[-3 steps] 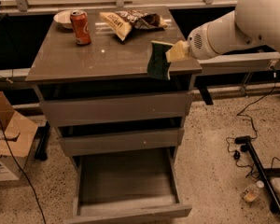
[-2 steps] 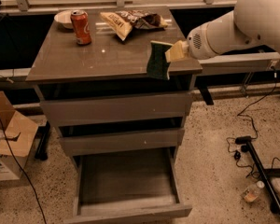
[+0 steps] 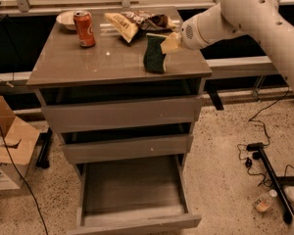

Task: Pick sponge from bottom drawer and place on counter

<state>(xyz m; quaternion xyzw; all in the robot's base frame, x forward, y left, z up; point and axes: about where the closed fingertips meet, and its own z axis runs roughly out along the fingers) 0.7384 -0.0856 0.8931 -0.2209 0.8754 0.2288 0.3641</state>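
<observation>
Your sponge (image 3: 155,57) hung upright, dark green face toward the camera, over the right part of the counter (image 3: 88,58), near its front edge. You could not tell whether its lower edge touched the slab. Your gripper (image 3: 167,43) pinched it by the upper right corner, tan fingers pressed onto it, with the white arm (image 3: 235,13) reaching in from the right. Behind the sponge lay a snack bag (image 3: 130,22). Left of the bag stood a red can (image 3: 84,28), with a pale dish (image 3: 66,18) just behind it. Below the counter, the bottom drawer (image 3: 132,195) stood pulled out, showing its grey floor. A cardboard box (image 3: 12,148) sat on the ground to the left.
</observation>
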